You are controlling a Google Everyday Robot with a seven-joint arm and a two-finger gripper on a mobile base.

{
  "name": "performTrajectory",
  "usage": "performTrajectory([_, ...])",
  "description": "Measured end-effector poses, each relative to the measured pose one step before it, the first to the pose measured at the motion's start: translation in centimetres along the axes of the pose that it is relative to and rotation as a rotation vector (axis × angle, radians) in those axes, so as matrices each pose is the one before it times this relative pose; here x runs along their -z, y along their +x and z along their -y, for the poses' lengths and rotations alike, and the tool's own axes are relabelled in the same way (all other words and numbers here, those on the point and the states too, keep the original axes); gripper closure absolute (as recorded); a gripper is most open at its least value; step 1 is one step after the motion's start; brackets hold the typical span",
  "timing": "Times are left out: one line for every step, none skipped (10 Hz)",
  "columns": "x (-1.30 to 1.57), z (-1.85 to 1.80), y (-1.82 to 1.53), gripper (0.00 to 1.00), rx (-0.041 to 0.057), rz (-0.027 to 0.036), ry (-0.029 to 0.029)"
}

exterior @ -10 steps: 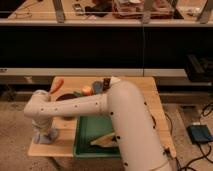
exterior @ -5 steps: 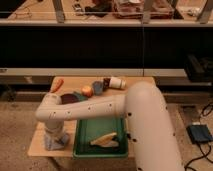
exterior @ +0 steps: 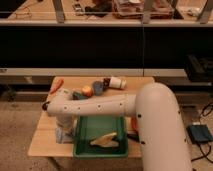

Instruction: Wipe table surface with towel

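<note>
Robot arm bends down at front-left of wooden tabletop (exterior: pixel 42 143), end effector (exterior: pixel 65 127) right atop small blue-grey towel (exterior: pixel 63 136), just L of green tray (exterior: pixel 100 154); can't tell if it's gripping.

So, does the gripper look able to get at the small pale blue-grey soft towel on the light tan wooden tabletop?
Likely yes: the gripper sits right over the towel at the left part of the tabletop, beside the green rectangular tray; nothing stands between them.
</note>
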Motion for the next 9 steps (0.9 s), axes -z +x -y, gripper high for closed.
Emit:
performTrajectory([-0.074,-0.289,0.865,1.00,0.00086,-0.00733,-0.00447])
performTrajectory([-0.114,0.068,1.511,1.00,0.00476,-0.00893,-0.00059])
performTrajectory([-0.202,0.353,1.738,1.00,0.00677,-0.00778,0.00258])
performTrajectory([-0.192,0.510,2.068,1.00,0.01199,-0.00912,0.00036])
performTrajectory([-0.272,0.809,2.232,1.00,0.02347,-0.00753,0.00284])
performTrajectory([-0.224,1.281,2.182,1.00,0.03792,-0.00884,0.01001])
performTrajectory([-0.140,0.923,1.040,1.00,0.02961,-0.00257,0.00990])
performTrajectory([-0.133,1.077,0.554,1.00,0.02265,0.00144,0.01055])
performTrajectory([-0.135,1.655,0.239,1.00,0.02696,0.00299,0.01411])
